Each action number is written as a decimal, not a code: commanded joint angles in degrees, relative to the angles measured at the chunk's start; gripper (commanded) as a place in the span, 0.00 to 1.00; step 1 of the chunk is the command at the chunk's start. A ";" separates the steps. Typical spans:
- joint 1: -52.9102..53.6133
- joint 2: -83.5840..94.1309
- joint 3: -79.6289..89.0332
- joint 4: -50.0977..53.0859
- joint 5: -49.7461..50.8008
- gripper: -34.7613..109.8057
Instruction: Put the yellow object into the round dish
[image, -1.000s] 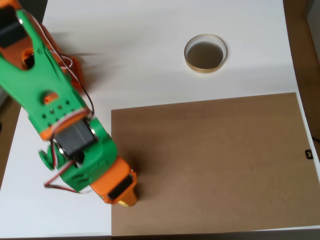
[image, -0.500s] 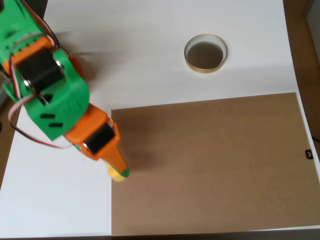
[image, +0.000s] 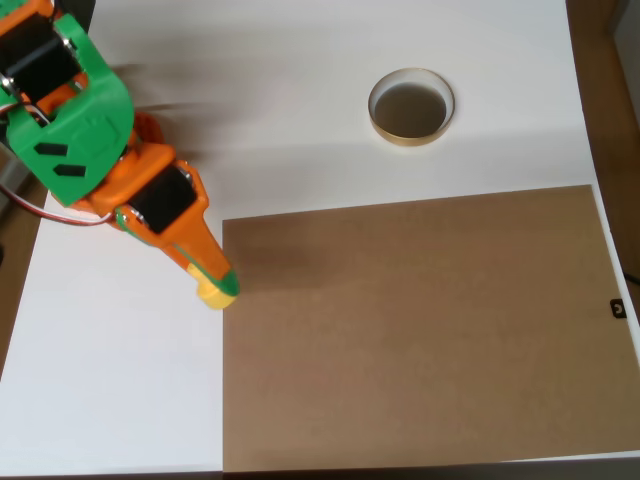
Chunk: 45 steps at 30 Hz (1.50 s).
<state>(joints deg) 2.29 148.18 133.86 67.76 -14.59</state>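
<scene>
While hanging left of the brown board (image: 420, 325), the gripper (image: 213, 290) is clasping the yellow object (image: 211, 296) between its fingertips at the board's left edge; the round dish (image: 411, 107) is sitting well above the board.

You're looking at a hobby or lab-style bench setup, not a kitchen or shop. The white tabletop (image: 330, 60) is bare apart from a round dish and a brown board (image: 420, 330) laid flat as a work mat. The arm (image: 90, 150) is green and orange plastic with exposed servos and loose wires. Dark floor shows past the table edges; you can't tell the room beyond that.
</scene>
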 joint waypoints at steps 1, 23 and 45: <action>-1.32 2.46 -1.14 1.93 -1.23 0.24; -15.91 2.64 -3.34 5.45 -1.32 0.24; -36.91 -15.82 -13.97 5.80 -0.26 0.24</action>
<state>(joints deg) -32.26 132.89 125.07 72.95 -14.24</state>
